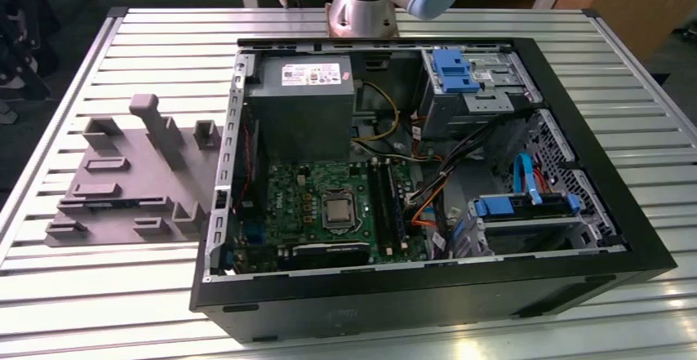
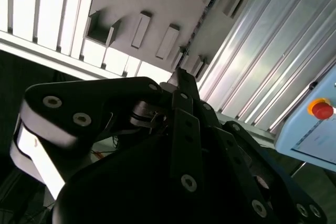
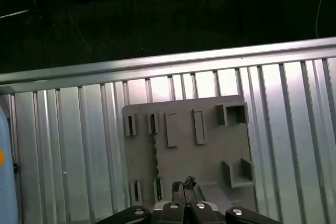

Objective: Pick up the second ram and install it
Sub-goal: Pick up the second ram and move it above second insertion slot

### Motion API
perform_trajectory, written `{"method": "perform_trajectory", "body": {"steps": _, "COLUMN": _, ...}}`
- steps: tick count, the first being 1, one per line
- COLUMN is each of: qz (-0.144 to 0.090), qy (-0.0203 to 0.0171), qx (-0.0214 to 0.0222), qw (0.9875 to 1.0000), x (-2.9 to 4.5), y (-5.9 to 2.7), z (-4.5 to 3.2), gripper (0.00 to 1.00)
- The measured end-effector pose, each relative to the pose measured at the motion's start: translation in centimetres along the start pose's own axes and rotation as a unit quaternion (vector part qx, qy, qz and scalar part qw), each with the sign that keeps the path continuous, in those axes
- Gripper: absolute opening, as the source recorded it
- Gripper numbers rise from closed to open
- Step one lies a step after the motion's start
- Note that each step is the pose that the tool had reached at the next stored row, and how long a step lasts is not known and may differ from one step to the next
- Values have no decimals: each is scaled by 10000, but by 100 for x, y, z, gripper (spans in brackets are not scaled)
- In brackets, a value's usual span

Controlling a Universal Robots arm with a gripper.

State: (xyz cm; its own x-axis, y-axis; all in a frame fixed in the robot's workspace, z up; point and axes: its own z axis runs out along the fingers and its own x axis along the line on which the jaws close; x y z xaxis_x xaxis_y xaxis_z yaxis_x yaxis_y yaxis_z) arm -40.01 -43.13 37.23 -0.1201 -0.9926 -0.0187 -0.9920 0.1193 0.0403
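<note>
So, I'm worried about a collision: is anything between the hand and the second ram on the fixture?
Nothing visible. In the first wrist view the hand hangs over the grey fixture, and the second ram, standing edge-on in it, has only open air between them.

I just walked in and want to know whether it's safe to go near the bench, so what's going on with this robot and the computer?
The arm's pincer hangs over the grey fixture block on the slatted table. Its jaws look closed, with nothing I can make out between them. A thin dark strip edge-on in the block is probably the RAM stick. The open computer case sits beside the block, motherboard exposed.
</note>
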Motion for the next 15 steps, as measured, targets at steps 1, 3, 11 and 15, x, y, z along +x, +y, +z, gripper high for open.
{"method": "perform_trajectory", "body": {"steps": 1, "qz": -65, "qy": 3, "qx": -2, "qw": 10000, "x": 0, "y": 0, "z": 3, "gripper": 11}}
{"method": "perform_trajectory", "body": {"steps": 3, "qz": -157, "qy": 7, "qx": -7, "qw": 9999, "x": 2, "y": 3, "z": 12, "gripper": 11}}
{"method": "perform_trajectory", "body": {"steps": 11, "qz": -165, "qy": 8, "qx": -8, "qw": 9999, "x": 85, "y": 96, "z": 181, "gripper": 11}}
{"method": "perform_trajectory", "body": {"steps": 15, "qz": -165, "qy": 7, "qx": -6, "qw": 9999, "x": 144, "y": 88, "z": 255, "gripper": 29}}
